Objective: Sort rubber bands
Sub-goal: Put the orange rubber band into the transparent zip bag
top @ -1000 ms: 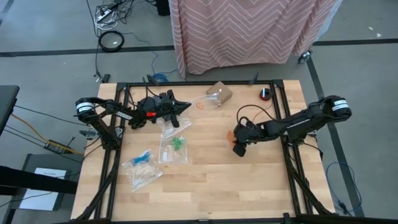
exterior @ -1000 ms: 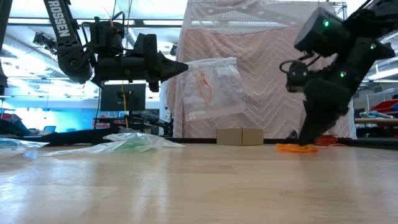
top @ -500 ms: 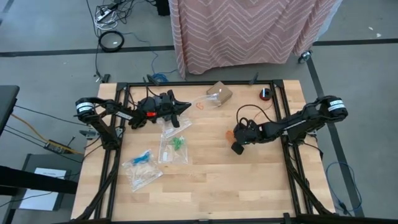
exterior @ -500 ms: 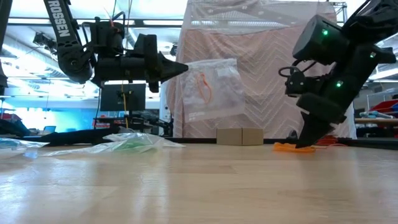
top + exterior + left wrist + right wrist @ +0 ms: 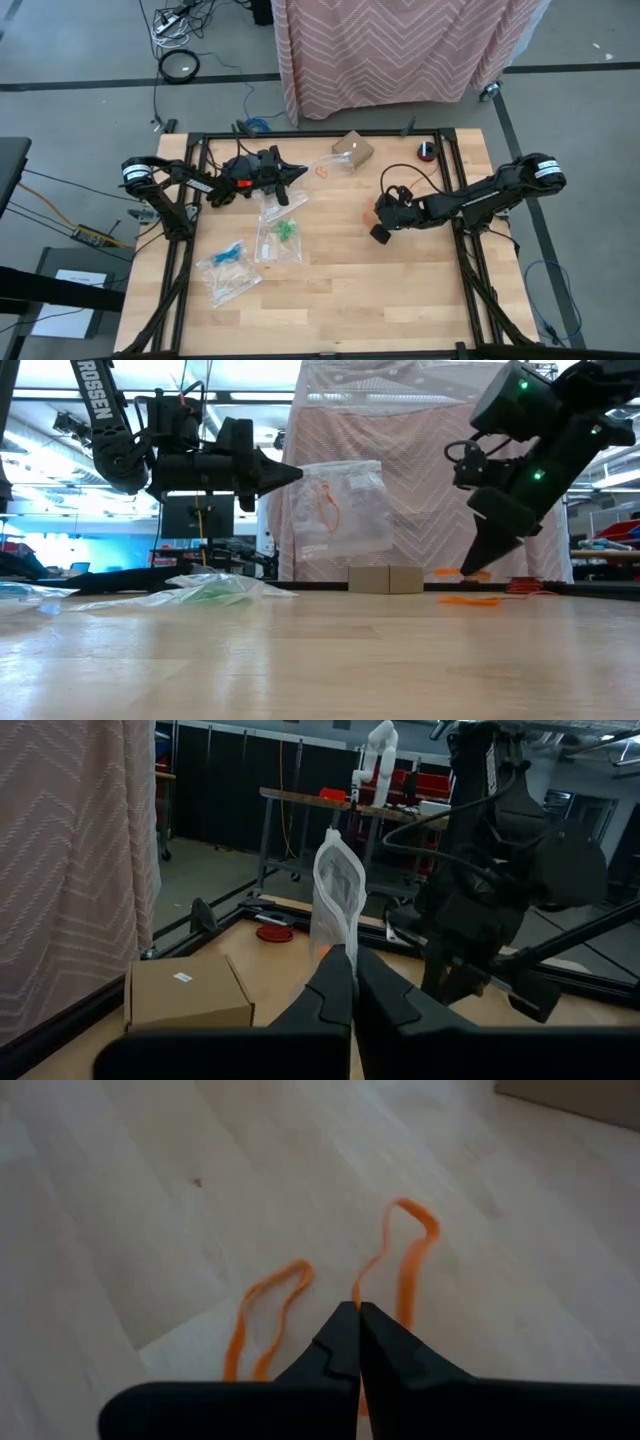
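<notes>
My right gripper (image 5: 472,568) is shut on an orange rubber band (image 5: 450,572) a little above the table, right of centre. A second orange band (image 5: 262,1318) lies flat on the wood just below it (image 5: 470,600). My left gripper (image 5: 297,173), at the far left, is shut on a clear zip bag (image 5: 345,505) that has orange bands (image 5: 327,500) inside. Two more clear bags lie flat at the left: one with green bands (image 5: 285,232), one with blue bands (image 5: 230,254). My left gripper pinches the clear bag by one edge (image 5: 337,942) between its two fingers. The fingers lie level and point toward the table's right. The bag is lifted clear and hangs upright past the fingertips. My right gripper pinches one strand of the orange band (image 5: 374,1285) between its fingertips, coming slanting down from the right. The band is lifted clear, and its loop (image 5: 408,1245) sticks out beyond the fingers.
A small cardboard box (image 5: 356,150) stands at the far edge, and a red and black object (image 5: 427,151) sits near the far right corner. Bare wood stretches across the near half of the table (image 5: 380,290). A black frame runs round the table's edges.
My right gripper has shut on one orange band and risen from the table, tipping back a little. That band has come up clear of the wood with it, while the other orange band has stayed lying on the table.
</notes>
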